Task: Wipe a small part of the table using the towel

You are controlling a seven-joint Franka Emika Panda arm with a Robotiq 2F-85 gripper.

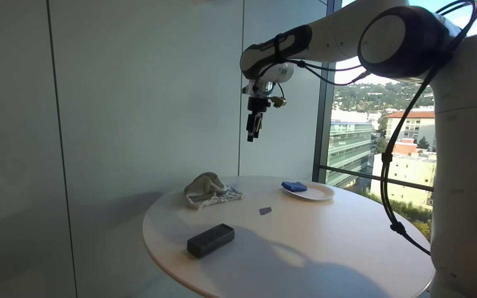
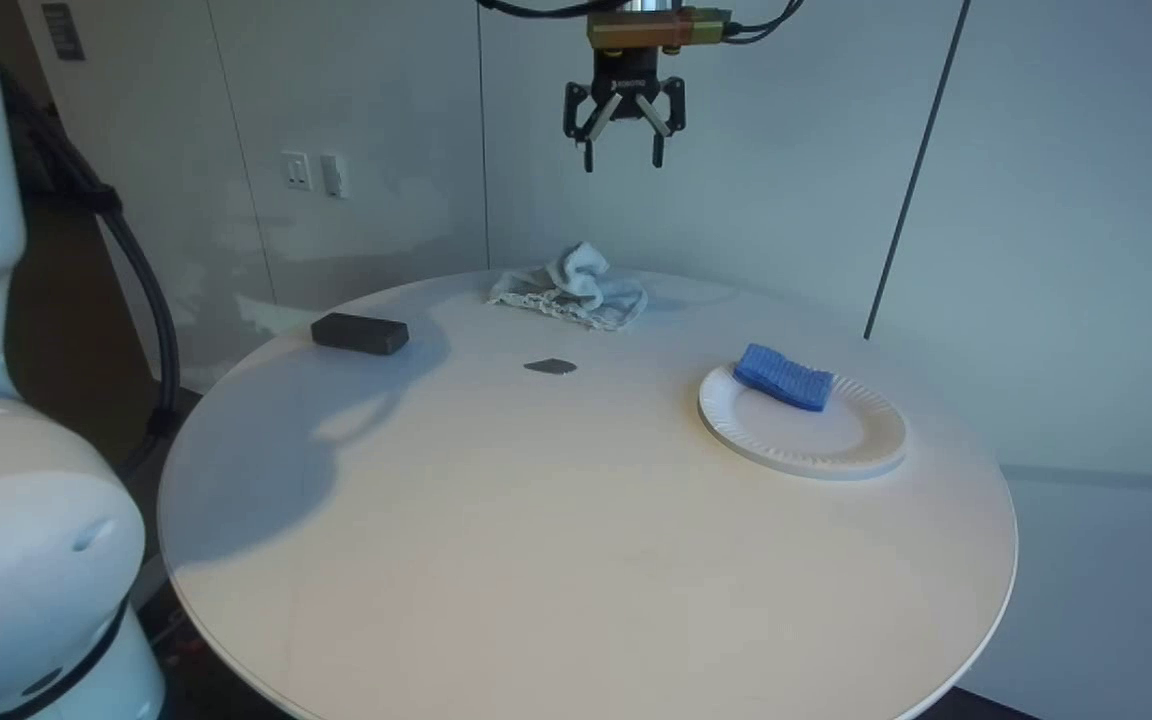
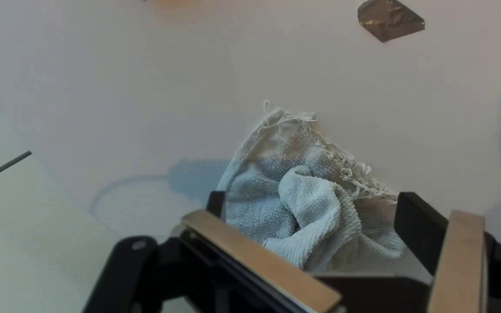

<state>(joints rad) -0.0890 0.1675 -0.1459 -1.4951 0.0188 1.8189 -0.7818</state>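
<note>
above a round white table (image 2: 576, 560), well clear of its surface: one claw (image 2: 624, 157), black, pointing down, its two fingers (image 3: 418, 226) spread wide. only air between the tips; towel and tabletop both untouched by it.

the towel (image 2: 576, 292): pale, crumpled, with loose threads along an edge, lying on the table near the rim on the wall side in both exterior views. in the wrist view it shows beneath the claw, framed between the fingers.

hidden, cut off or unclear: in the wrist view, part of the towel is behind the claw, whose body runs past the bottom edge. the folds overlap, so the full outline cannot be told. in an exterior view the claw (image 1: 254, 136) stands nearly side-on, its gap hard to judge. the arm (image 1: 333, 37) runs out of frame and covers part of a window (image 1: 358, 136).

count: towel, one. arm, one. white plate (image 2: 841, 432), one, fluted at the rim. blue pad (image 2: 784, 377), one, resting over the plate's rim; sponge or folded cloth, cannot tell. dark block (image 2: 360, 336), one, oblong, lying flat near the table's edge. grey scrap (image 2: 550, 367), one, flat on the table near the towel. wall fittings (image 2: 297, 170), two, side by side. dark plaque (image 2: 63, 31), one, too small to read.
</note>
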